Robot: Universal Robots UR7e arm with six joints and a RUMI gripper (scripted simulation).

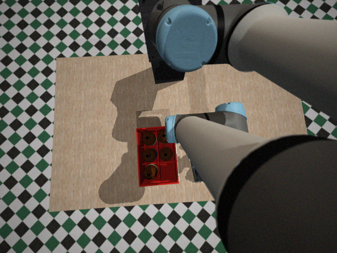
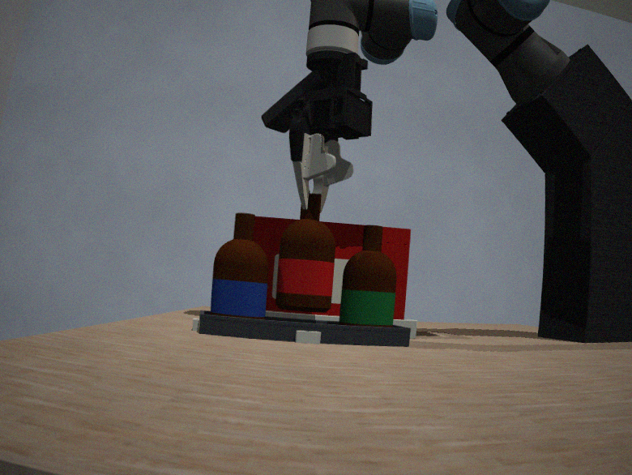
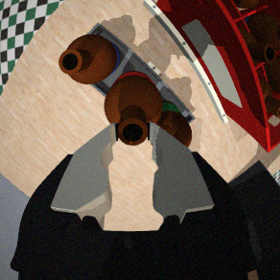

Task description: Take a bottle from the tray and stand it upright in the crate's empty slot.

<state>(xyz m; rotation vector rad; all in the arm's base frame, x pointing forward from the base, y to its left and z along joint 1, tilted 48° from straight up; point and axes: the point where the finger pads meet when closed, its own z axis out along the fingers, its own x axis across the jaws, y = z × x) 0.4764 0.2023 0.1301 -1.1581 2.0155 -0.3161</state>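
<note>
Exterior | brown bottle (image 2: 306, 265), red label | tool (image 2: 312, 201) clamps neck

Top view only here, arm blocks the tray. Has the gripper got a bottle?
Observer: Yes. The gripper is shut on the neck of the red-label bottle, the middle of three.
Operator: Off the tray?
Observer: Slightly. In the exterior view its shoulder sits higher than those of the blue-label bottle and green-label bottle, which stand on the tray.
Operator: Hanging straight?
Observer: It looks upright in the exterior view, with the neck centred between the fingers in the wrist view.
</note>
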